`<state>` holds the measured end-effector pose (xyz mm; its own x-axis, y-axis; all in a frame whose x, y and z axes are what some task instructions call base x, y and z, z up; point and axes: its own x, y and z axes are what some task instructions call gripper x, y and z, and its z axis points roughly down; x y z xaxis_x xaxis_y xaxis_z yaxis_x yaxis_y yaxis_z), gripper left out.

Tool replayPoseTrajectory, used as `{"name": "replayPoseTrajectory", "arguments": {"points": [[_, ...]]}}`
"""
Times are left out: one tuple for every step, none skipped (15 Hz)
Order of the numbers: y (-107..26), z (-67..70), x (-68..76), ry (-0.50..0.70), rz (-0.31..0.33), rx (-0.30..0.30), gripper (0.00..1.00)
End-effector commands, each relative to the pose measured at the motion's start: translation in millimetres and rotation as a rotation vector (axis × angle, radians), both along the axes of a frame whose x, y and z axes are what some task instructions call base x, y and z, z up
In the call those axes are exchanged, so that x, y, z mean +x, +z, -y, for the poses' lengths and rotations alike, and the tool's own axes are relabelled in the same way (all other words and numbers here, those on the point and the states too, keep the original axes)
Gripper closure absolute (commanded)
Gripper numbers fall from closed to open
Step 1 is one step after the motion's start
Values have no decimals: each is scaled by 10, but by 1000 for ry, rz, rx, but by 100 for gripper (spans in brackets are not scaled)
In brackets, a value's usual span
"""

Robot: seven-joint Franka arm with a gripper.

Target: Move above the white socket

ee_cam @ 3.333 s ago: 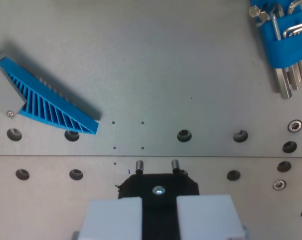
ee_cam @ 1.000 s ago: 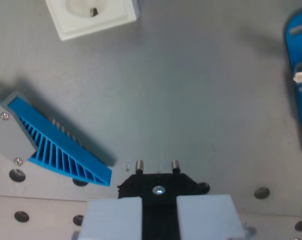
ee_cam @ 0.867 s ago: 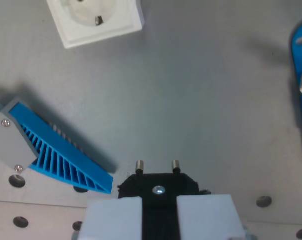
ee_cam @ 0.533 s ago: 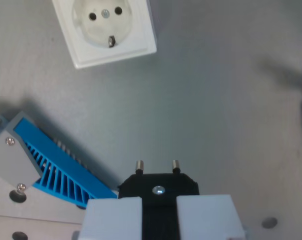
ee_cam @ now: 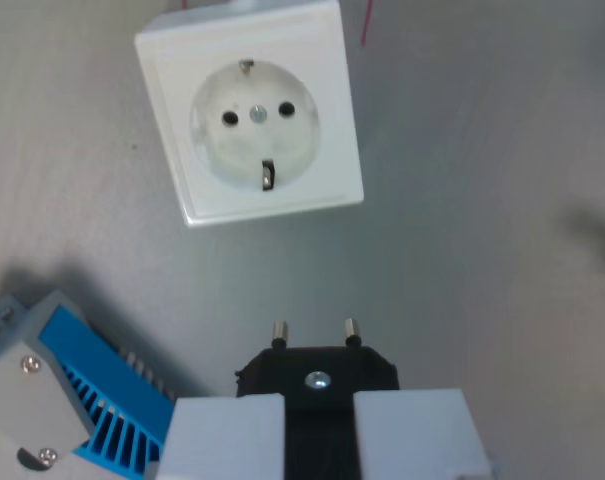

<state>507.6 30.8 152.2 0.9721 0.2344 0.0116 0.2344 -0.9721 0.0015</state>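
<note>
Progress toward the white socket [ee_cam: 252, 125] was evident in the wrist view: half a second earlier the socket had been cut off at the top edge of the frame, and it was now seen whole in the upper left-centre, larger and lower in the picture. The shift was judged to be the camera's own travel, since the whole scene had slid downward together; the blue finned part [ee_cam: 107, 425] with its grey end cap had been pushed into the lower left corner, and all but one of the bench [ee_cam: 482, 250] holes seen before were no longer in view.

The gripper [ee_cam: 318, 432] was seen pressed together on the black plug [ee_cam: 318, 378] at the bottom centre, the two pins pointing up the frame toward the socket. The plug was well apart from the socket, with bare grey bench between them. The socket's two holes were seen tilted slightly against the line of the pins.

The move was judged well along but unfinished: the socket lay ahead of the pins and a little toward the wrist view's left.
</note>
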Motion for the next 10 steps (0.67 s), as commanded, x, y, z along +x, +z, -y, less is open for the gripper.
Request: {"name": "replayPoseTrajectory", "arguments": {"points": [[-108, -46, 118, 87, -1, 77, 100], [-138, -63, 138, 90, -1, 77, 100], [-162, -77, 155, 94, 0, 76, 100], [-186, -90, 171, 99, 3, 76, 100], [-209, -102, 187, 102, 4, 75, 100], [-232, -114, 203, 104, 4, 75, 100], [-255, -125, 219, 105, 2, 75, 100], [-277, -137, 235, 107, 1, 74, 100], [-299, -149, 251, 108, 1, 74, 100], [-320, -160, 268, 110, 0, 73, 100]]}}
